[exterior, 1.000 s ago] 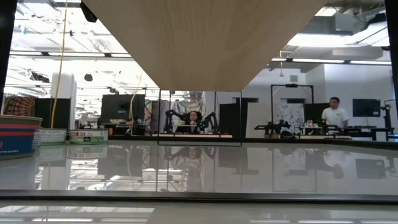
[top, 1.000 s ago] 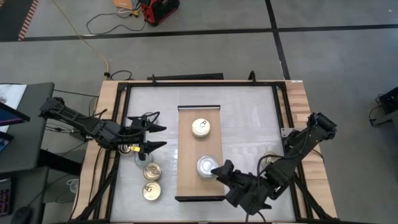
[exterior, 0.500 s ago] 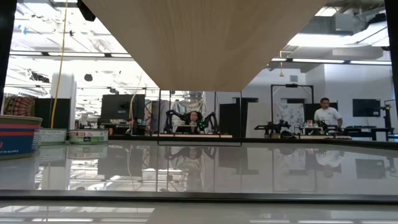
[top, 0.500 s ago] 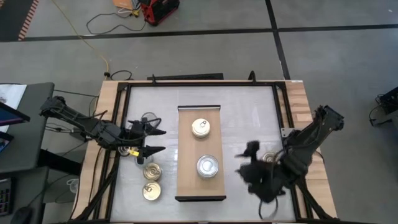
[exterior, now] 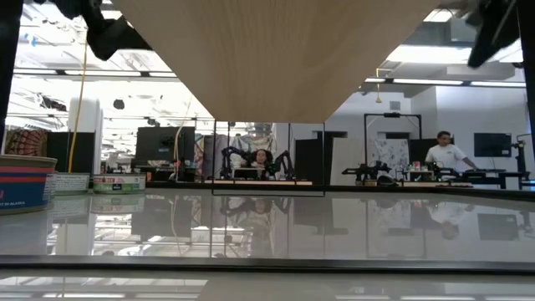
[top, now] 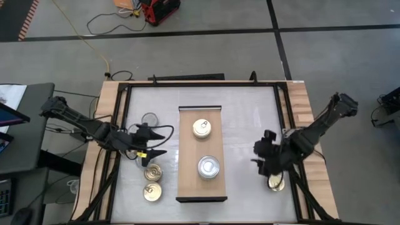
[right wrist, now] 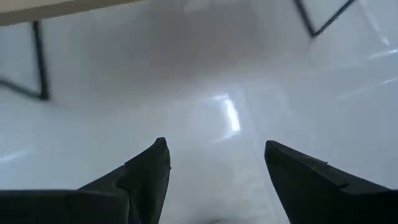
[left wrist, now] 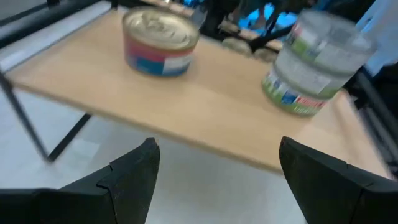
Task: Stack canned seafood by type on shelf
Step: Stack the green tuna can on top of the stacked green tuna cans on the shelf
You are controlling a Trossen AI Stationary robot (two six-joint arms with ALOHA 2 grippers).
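Observation:
The light-wood shelf (top: 201, 187) stands in the middle of the table. On it are a gold-lid tin (top: 201, 128) toward its far end and a stack of silver-lid tins (top: 209, 167) toward its near end. Both also show in the left wrist view: the gold-lid tin (left wrist: 160, 40) and the stack (left wrist: 317, 65). My left gripper (top: 164, 141) hangs open just left of the shelf, with nothing between its fingers. My right gripper (top: 257, 156) is open over bare table right of the shelf. Loose tins rest on the table at the left (top: 152, 172) and right (top: 275, 182).
More loose tins lie left of the shelf: a silver one (top: 149, 119) and a gold one (top: 152, 192). In the low view the shelf's underside (exterior: 276, 58) fills the top, and tins (exterior: 25, 180) stand at the left. A dark frame (top: 187, 80) runs around the tabletop.
My right gripper has drawn back from the silver-lid stack on the shelf toward the table's right edge, rolling about as it went, and stays open. My left gripper has tipped downward a little beside the shelf. The tins have stayed where they were.

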